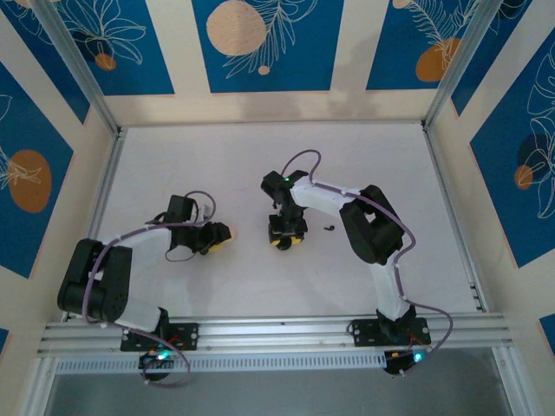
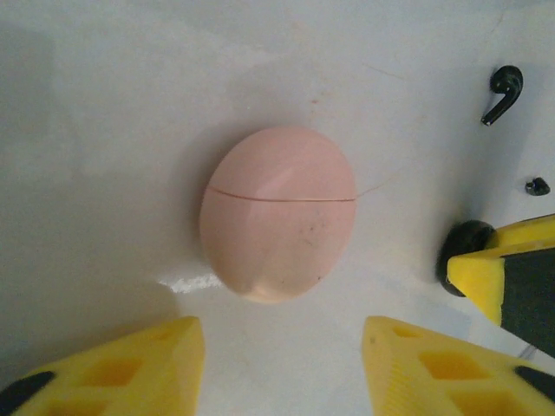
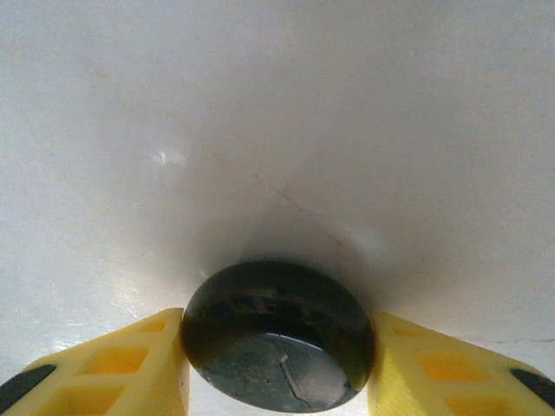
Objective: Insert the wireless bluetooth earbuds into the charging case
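The white table [image 1: 260, 165] carried two round cases. The pink case [image 2: 279, 212], egg-shaped and closed along a thin seam, sat just ahead of the left gripper [image 2: 279, 355], whose jaws stood apart on either side with nothing between them. The black case [image 3: 277, 342] sat between the yellow fingers [image 3: 113, 364] of the right gripper [image 1: 286, 238], which pressed against both of its sides and so appeared to have hold of it.

One black earbud [image 2: 505, 91] lay loose on the table, just beyond the right gripper and apart from both cases. A smaller dark piece [image 2: 538, 185] nearby may have been a second one, but it was too small to tell.

The earbud looked light, hard and glossy, so likely to slip or flick away under a careless pinch. The stem looked the better place to take hold, leaving the rounded head free to seat in the case. Both cases would have needed steadying, being smooth and rounded.

No brand, label or writing could be read.
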Available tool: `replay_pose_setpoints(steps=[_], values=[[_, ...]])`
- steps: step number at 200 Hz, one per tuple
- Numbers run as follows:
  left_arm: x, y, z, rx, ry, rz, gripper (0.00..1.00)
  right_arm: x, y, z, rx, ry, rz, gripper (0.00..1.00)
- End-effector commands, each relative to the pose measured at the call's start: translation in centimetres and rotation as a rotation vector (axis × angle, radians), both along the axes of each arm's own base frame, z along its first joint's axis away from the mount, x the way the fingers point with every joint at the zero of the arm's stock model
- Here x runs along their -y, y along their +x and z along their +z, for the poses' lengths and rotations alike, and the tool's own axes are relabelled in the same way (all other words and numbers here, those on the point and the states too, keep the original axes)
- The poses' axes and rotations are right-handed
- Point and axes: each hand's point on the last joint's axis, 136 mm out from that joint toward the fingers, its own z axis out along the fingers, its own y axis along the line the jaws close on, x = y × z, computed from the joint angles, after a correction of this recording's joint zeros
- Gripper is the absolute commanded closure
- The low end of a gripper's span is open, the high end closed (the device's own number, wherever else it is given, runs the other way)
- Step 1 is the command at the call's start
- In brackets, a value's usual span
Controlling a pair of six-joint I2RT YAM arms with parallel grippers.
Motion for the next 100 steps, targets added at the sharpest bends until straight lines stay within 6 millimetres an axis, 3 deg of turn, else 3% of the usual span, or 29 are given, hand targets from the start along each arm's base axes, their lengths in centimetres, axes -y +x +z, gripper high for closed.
replay_pose_setpoints(steps=[1, 44, 70, 100], values=[[-1.5, 0.6, 2.0, 0.061, 0.081, 0.013, 0.47, -0.2, 0.2, 1.0, 0.056, 0.020, 0.014, 0.55], [-2.4, 1.5, 6.6, 0.357, 0.161, -0.027, 0.47, -1.2, 1.1, 4.6, 0.197, 0.184, -0.008, 0.58], [-0.4, 1.2, 10.0, 0.664, 0.106, -0.129, 0.50, -2.0, 1.1, 6.3, 0.251, 0.305, -0.017, 0.58], [2.1, -0.8, 12.5, 0.986, 0.068, -0.272, 0.50, -2.8, 1.0, 8.8, 0.306, 0.453, -0.026, 0.59]])
